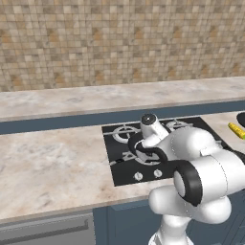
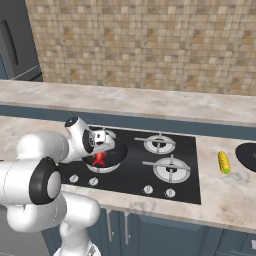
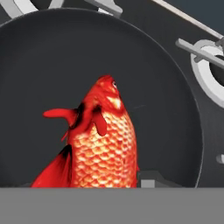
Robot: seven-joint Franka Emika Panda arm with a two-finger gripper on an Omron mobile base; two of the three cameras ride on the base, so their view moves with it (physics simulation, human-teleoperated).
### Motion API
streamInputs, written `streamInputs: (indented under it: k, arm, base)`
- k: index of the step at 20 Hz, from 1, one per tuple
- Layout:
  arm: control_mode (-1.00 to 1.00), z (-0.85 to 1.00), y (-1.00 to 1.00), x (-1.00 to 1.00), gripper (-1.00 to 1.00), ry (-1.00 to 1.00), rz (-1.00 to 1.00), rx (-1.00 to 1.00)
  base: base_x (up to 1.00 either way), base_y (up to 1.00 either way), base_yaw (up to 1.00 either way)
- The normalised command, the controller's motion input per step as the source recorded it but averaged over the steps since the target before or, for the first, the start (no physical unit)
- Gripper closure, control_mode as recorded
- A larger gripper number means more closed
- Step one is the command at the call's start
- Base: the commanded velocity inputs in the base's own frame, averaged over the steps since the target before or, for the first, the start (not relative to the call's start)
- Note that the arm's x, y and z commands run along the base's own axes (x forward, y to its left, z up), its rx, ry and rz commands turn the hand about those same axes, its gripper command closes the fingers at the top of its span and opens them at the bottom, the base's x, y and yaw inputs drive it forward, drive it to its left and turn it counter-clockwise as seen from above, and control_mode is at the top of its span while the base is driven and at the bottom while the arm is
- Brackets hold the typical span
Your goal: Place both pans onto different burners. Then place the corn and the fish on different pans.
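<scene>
Gripper hung over the front-left burner's pan, jaws clamped on the fish | hand view: fish filled six o'clock, scales sharp, dark pan beneath | right base view: corn at three o'clock on the counter, second pan beside it | left base view: arm hid the fish.

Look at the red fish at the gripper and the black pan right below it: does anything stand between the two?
Nothing visible does. In the hand view the fish hangs at the gripper directly over the bare black floor of the pan, which sits on a front burner of the cooktop.
</scene>
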Motion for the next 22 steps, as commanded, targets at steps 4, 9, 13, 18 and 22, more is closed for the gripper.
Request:
streamInputs:
  k: [4,9,13,18,22]
  arm:
    - [-1.00,0.00,0.00,0.30,1.00,0.00,0.00,0.00]
    - [-1.00,-0.05,0.00,0.33,1.00,0.00,0.00,0.00]
    - [-1.00,-0.30,0.00,0.19,1.00,0.00,0.00,0.00]
    - [-1.00,-0.32,0.00,0.13,1.00,0.00,0.00,0.00]
    - [-1.00,-0.06,0.00,0.08,1.00,0.00,0.00,0.00]
  base:
    - [0.00,0.00,0.00]
    - [0.00,0.00,0.00]
    - [0.00,0.00,0.00]
    - [0.00,0.00,0.00]
    - [0.00,0.00,0.00]
